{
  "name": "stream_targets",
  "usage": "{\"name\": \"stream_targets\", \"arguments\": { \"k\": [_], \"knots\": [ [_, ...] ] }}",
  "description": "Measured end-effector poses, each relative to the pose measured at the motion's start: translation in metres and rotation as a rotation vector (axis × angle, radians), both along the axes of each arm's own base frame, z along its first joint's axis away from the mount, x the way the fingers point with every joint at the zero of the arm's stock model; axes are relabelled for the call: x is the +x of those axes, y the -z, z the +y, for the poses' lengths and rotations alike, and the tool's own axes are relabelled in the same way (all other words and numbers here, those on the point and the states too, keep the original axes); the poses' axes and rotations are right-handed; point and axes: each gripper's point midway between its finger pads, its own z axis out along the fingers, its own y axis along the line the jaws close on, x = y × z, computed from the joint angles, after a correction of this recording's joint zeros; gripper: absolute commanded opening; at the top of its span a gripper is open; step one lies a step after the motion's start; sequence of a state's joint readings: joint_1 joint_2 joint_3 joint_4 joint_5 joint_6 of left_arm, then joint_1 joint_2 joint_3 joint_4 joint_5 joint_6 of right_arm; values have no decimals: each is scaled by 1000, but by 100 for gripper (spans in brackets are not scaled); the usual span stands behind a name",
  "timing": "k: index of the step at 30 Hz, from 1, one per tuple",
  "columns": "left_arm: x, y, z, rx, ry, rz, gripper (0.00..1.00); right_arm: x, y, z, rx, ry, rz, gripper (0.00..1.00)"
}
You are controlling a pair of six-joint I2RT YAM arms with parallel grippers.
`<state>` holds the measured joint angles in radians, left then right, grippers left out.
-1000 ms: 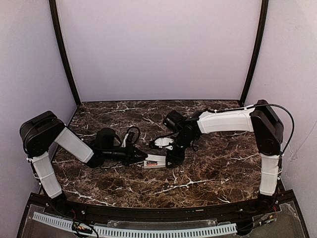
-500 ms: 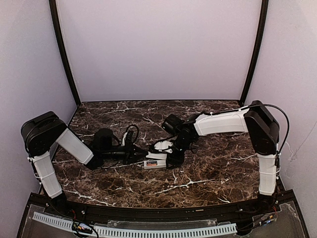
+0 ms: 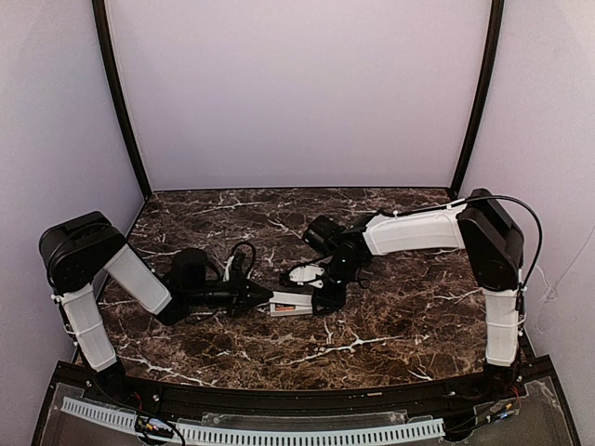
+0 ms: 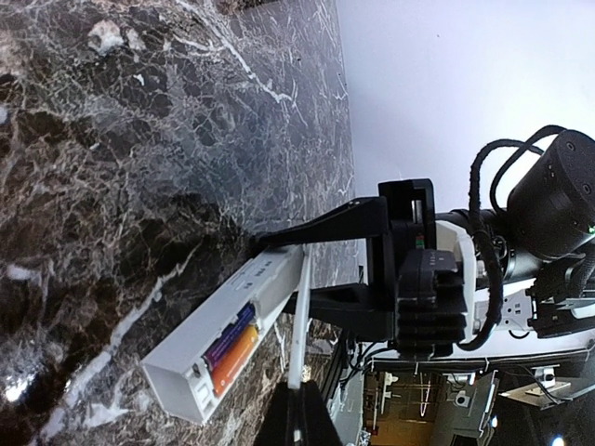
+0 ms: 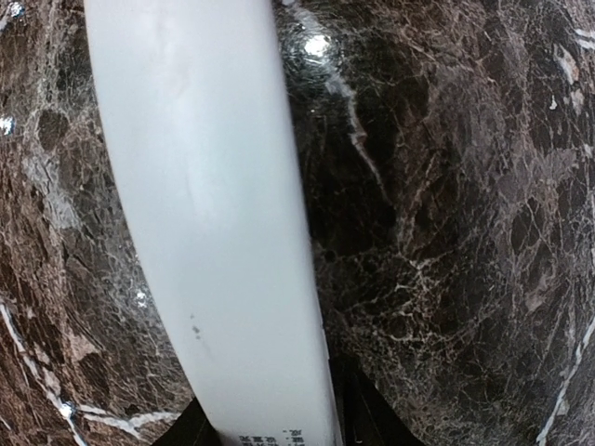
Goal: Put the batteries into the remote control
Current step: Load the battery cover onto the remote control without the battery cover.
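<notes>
Two batteries [image 4: 232,351] lie lengthwise in the remote [image 3: 293,304], set between the left gripper [image 3: 262,299], which pinches the cover [image 4: 299,325], and the right gripper [image 3: 323,299], whose grip is unclear.

We see the left arm [image 3: 139,276] and the right arm [image 3: 414,229] built alike, with smooth white shells over the links and bulky, rounded black housings at the joints. A thin black cable [image 3: 540,237] arcs off the right arm's elbow. The right pincer [image 4: 284,269] is matte black, with a ribbed block and braided black leads [image 4: 483,177] behind it.
</notes>
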<state>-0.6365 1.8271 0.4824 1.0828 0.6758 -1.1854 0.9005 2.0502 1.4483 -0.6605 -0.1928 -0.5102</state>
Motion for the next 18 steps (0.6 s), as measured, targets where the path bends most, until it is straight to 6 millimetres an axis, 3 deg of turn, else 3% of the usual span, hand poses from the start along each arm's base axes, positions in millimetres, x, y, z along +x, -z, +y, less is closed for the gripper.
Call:
{"name": "stream_targets", "arguments": {
  "k": [8, 12, 18],
  "knots": [
    [3, 7, 8, 28, -26, 0, 0, 0, 0, 0, -3, 5, -1, 35],
    [3, 10, 10, 41, -25, -2, 0, -1, 0, 0, -3, 4, 0, 43],
    [1, 19, 13, 81, -19, 2, 1, -3, 1, -2, -15, 11, 13, 41]
  ]
}}
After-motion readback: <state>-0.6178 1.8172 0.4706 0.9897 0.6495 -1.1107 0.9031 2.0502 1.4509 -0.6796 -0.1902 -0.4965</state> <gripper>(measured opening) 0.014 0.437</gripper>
